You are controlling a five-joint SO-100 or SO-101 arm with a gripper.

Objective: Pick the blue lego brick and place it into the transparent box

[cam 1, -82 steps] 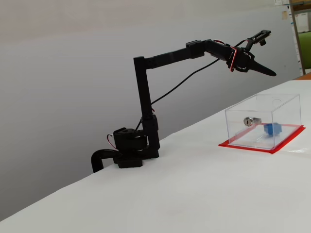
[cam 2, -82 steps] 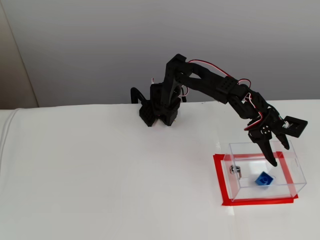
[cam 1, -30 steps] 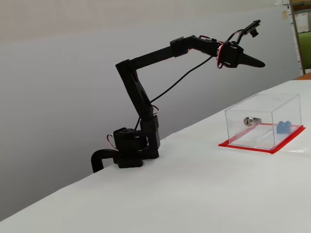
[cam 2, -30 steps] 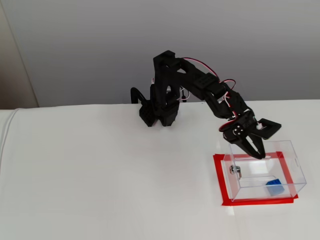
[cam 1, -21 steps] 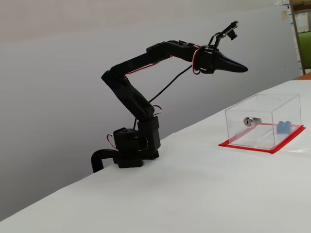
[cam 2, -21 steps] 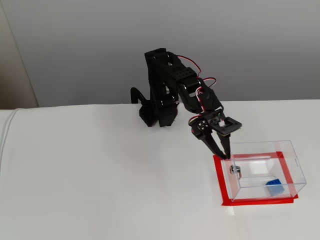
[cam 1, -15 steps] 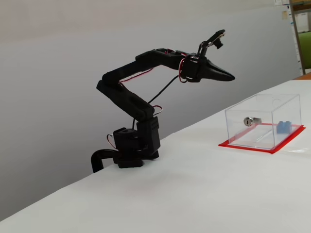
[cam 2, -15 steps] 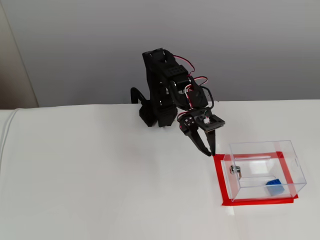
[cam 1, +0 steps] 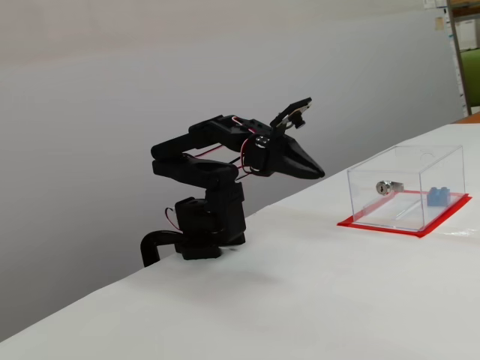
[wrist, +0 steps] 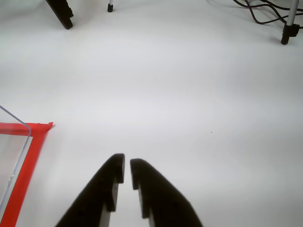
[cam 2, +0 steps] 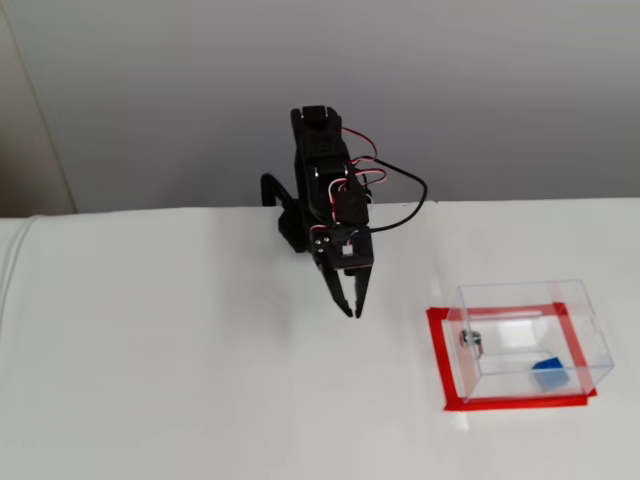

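The blue lego brick lies inside the transparent box, in the corner far from the silver lock. Seen from above in a fixed view, the blue lego brick rests in the front right corner of the transparent box inside its red tape outline. My gripper hangs well to the left of the box, above bare table, arm folded near its base. In the wrist view, my gripper has its black fingers almost touching with nothing between them, and only a corner of the box shows at the left edge.
The arm's base is clamped at the table's far edge. In the wrist view, dark stand feet and a tripod leg with cables stand at the far side of the white table.
The arm has folded back toward its base, carrying the empty gripper lower and left, away from the box. The brick stays in the box.
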